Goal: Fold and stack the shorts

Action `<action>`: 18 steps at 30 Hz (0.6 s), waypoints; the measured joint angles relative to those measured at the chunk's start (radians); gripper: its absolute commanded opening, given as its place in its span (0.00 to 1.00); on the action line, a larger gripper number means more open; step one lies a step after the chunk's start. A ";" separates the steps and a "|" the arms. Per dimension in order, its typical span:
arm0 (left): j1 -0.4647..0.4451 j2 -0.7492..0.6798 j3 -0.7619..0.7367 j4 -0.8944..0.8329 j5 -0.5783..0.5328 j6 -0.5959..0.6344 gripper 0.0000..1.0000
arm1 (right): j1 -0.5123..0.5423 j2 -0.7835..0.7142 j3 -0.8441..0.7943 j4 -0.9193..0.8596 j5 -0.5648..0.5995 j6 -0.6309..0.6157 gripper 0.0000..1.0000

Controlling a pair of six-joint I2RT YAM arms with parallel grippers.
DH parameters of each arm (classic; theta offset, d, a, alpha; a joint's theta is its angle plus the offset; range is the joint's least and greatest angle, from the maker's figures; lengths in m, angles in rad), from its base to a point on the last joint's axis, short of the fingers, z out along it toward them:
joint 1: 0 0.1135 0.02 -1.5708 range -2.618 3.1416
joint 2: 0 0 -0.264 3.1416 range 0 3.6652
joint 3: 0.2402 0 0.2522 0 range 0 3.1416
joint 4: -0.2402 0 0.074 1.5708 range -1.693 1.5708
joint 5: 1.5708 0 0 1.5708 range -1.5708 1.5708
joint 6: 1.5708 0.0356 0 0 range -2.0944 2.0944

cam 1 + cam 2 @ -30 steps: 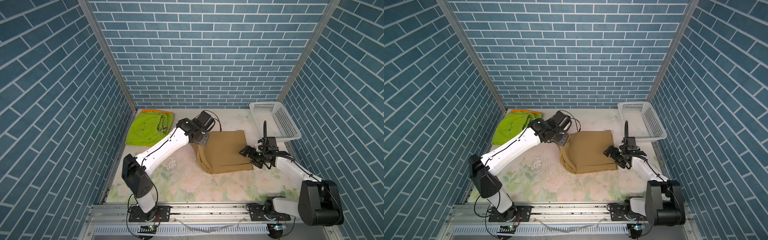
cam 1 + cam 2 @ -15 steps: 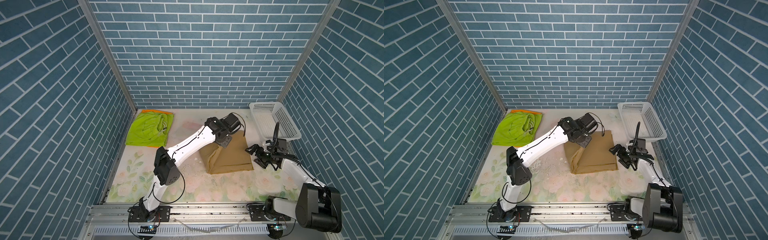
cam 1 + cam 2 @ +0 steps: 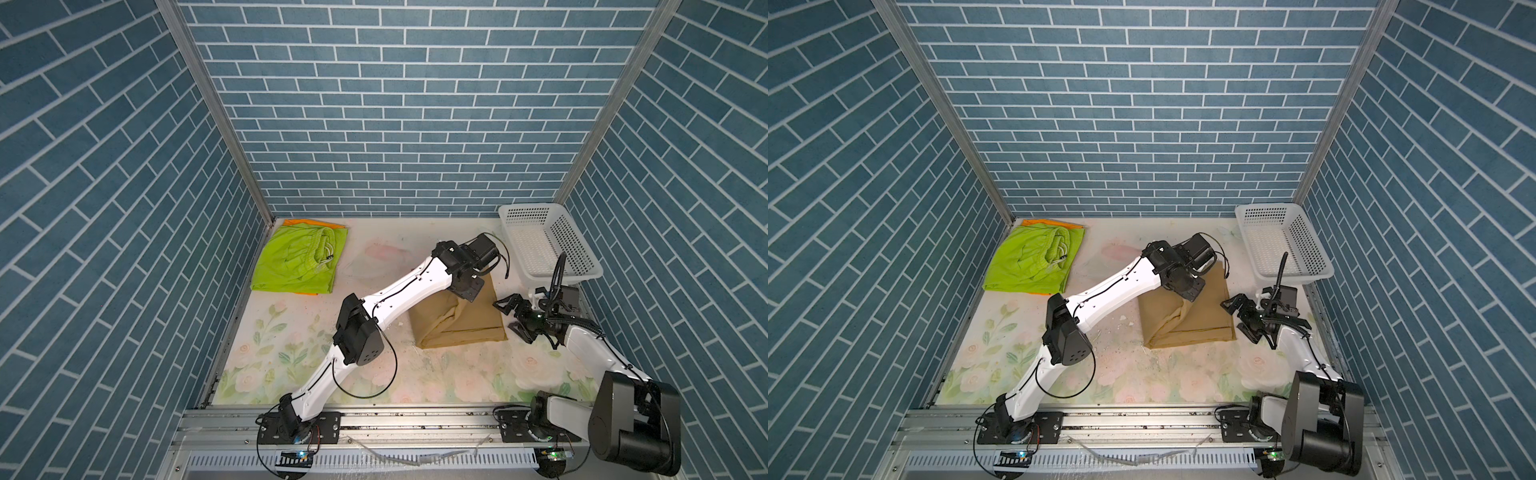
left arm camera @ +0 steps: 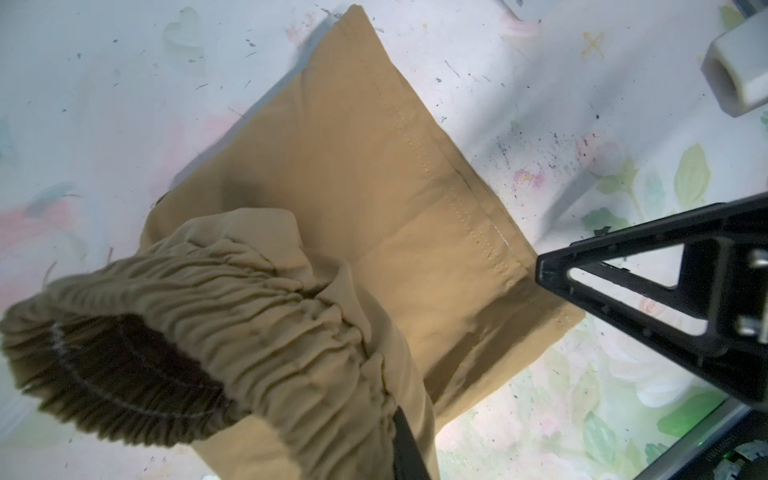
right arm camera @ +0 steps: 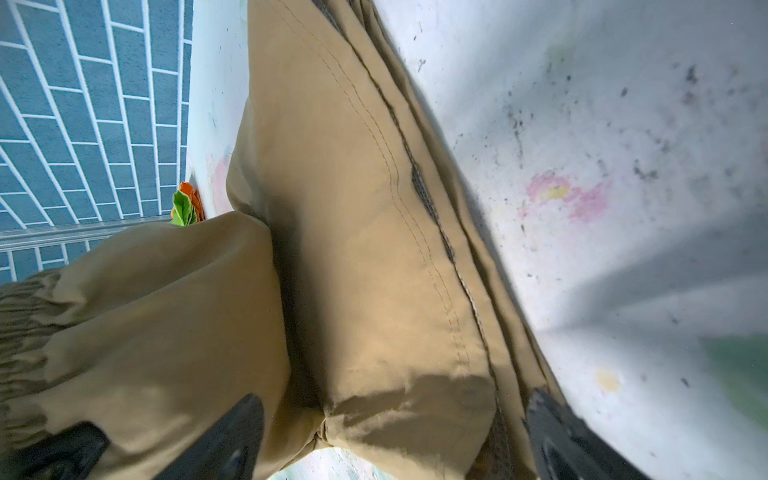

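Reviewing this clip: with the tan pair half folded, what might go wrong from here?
1. The waistband of the tan shorts sits bunched and raised at the left gripper; dropped here, the fold would likely land crumpled, short of the hem.
2. The open right gripper waits close beside that hem; the two grippers might collide, or it could snag the cloth.

A white perforated basket (image 3: 540,245) sits at the floral table's (image 3: 291,345) far right corner, beside blue brick walls (image 3: 395,104).

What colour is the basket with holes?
The basket is white, clearest in both top views.
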 measured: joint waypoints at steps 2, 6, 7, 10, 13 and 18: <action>-0.001 0.000 -0.036 0.041 0.014 -0.012 0.21 | -0.002 -0.006 -0.002 0.001 -0.007 0.006 0.99; -0.002 0.014 -0.080 0.119 0.044 -0.037 0.40 | -0.003 -0.016 -0.002 0.009 -0.018 0.016 0.99; -0.002 0.021 -0.080 0.138 0.051 -0.042 0.44 | -0.003 -0.018 -0.002 0.010 -0.021 0.016 0.99; -0.001 0.045 -0.071 0.180 0.068 -0.048 0.69 | -0.003 -0.027 -0.002 0.007 -0.023 0.015 0.99; 0.010 0.047 -0.066 0.197 0.077 -0.059 1.00 | -0.003 -0.052 -0.002 -0.013 -0.018 0.006 0.99; 0.069 -0.086 -0.176 0.260 0.071 -0.064 0.99 | 0.002 -0.087 0.029 -0.060 -0.004 -0.036 0.99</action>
